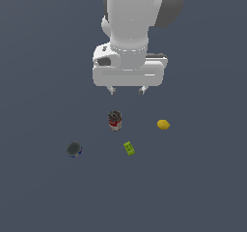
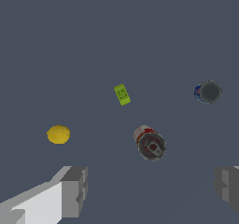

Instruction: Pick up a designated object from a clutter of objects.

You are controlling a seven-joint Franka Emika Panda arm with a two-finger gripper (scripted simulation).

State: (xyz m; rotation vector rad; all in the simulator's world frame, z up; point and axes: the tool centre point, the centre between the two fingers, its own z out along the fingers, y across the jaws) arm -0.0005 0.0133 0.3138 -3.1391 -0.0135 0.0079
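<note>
Lemon [image 1: 163, 124] is the thing to fetch, a small yellow-orange rounded lump lying alone on the grey tabletop [image 1: 38, 197], and it sits off to the exterior view's right of the hand [image 1: 127, 90], not under it. The hand hangs high above the scatter with its two fingers spread wide and nothing between them; in the wrist view the fingertips [image 2: 74, 190] frame bare tabletop, and the lemon [image 2: 58, 134] shows just outside one of them.

What lies most nearly below the hand is the dark can with the red band [image 1: 115, 120], standing upright. The lemon is well apart from that can, further to the exterior view's right, and slightly nearer the camera. The lime-green block [image 1: 129, 148] lies nearer the camera than the can, and the dark-topped can with the blue label is far over on the exterior view's left; neither touches the lemon or crowds it.

The coming move therefore seems to turn on a sideways shift toward the exterior view's right before any descent. The lemon looks a little longer across than deep in the exterior view, so the fingers would probably close best across its shorter width, though at this size its axis is hard to judge.
</note>
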